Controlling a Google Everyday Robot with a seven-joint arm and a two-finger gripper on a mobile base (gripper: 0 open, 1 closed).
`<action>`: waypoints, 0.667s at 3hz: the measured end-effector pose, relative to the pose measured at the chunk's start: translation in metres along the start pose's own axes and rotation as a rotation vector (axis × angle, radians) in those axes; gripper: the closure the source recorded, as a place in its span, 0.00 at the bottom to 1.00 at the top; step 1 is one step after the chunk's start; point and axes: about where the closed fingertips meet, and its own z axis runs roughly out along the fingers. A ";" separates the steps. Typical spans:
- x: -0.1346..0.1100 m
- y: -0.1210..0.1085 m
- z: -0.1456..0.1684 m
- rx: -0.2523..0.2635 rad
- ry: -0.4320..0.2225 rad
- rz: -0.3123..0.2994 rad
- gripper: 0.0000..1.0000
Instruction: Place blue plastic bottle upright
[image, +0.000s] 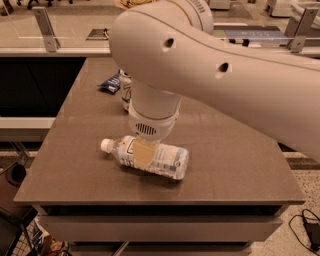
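**Bottle lying on its side beneath the gripper**

Camera view: The clear plastic water bottle with a white screw cap and a white and pale-blue label (167, 160) lies flat on its side on the grey-brown, flat-topped bench (235, 155), in the front half of the top and somewhat left of the middle. Its long axis runs roughly left to right across the bench, tilted a little. The capped end points left and sits slightly farther back. The base end points right and sits slightly closer to the front edge. The bottle is not upright.

The large white robot arm (225, 75) sweeps in from the upper right and bends down over the bench. Its round wrist section hangs directly above the bottle's middle. The gripper (142, 154) is down at the bottle, and a tan part of it covers the front of the label just right of the bottle's shoulder. I cannot tell whether the gripper is clamped on the bottle or merely resting against it, as the wrist hides much of it.

Farther back on the bench, a white and green metal drink can (125, 91) stands upright, partly hidden behind the arm. A small dark-blue snack wrapper (109, 83) lies just to the can's left. Both are well apart from the bottle.
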 end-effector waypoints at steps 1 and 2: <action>0.008 -0.006 -0.011 0.020 -0.021 0.010 1.00; 0.020 -0.020 -0.031 0.065 -0.060 0.019 1.00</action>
